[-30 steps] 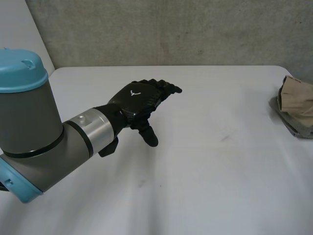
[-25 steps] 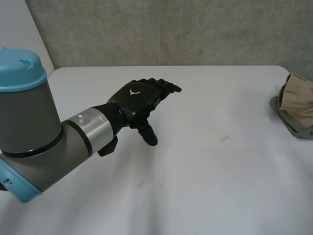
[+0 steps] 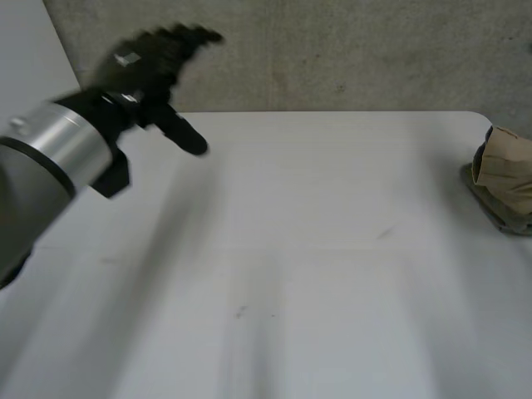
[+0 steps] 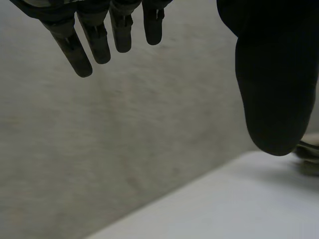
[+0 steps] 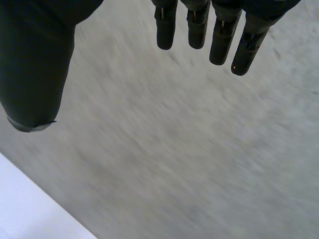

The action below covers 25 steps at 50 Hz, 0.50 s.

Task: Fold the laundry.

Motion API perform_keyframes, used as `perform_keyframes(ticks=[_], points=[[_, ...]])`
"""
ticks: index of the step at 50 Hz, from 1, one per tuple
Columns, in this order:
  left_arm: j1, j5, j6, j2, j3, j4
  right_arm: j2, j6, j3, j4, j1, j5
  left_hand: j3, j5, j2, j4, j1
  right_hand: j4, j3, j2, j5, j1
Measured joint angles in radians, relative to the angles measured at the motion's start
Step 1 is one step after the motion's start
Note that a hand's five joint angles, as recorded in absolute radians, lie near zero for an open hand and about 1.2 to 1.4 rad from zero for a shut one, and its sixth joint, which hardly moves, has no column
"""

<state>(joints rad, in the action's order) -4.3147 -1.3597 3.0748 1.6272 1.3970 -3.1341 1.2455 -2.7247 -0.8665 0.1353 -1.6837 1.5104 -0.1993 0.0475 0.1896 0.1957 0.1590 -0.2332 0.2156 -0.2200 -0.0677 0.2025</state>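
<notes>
backdrop: rough grey concrete wall [image 3: 349, 50] behind a white table [image 3: 316, 249].
laundry: a crumpled tan cloth [image 3: 505, 166] lies on a darker grey piece [image 3: 486, 204] at the table's right edge, towards the far side, well apart from both hands.
left arm: a grey arm [image 3: 50, 158] with a silver wrist band comes in from the near left and reaches up over the table's far left corner.
left hand: the left hand [image 3: 141, 62] is up in front of the wall, off the table, touching nothing.
left hand state: fingers [image 4: 97, 40] straight and slightly spread, thumb [image 4: 271, 74] well apart from them; wide, holding nothing.
right hand: the right hand [image 5: 35, 59] faces the wall, with a strip of table showing beyond its thumb.
right hand state: its fingers straight, thumb set apart; wide, nothing in it.
</notes>
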Motion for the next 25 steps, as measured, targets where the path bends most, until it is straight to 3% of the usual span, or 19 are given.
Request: perform_keyframes(ticks=[5,12,25], points=[[-0.06,-0.063,-0.014,-0.042,0.004,-0.01,0.079,-0.141,-0.142,-0.028,-0.136,0.016,0.0,0.0,0.0,0.0,0.0,0.0,0.0,0.0,0.0,0.0],[-0.109,-0.082,-0.007,-0.05,0.042,-0.004,0.15,-0.209,-0.403,-0.149,-0.268,0.04,0.0,0.0,0.0,0.0,0.0,0.0,0.0,0.0,0.0,0.0],[-0.102,-0.072,-0.003,-0.049,0.113,-0.008,0.167,-0.162,-0.535,-0.279,-0.316,0.09,0.0,0.0,0.0,0.0,0.0,0.0,0.0,0.0,0.0,0.0]])
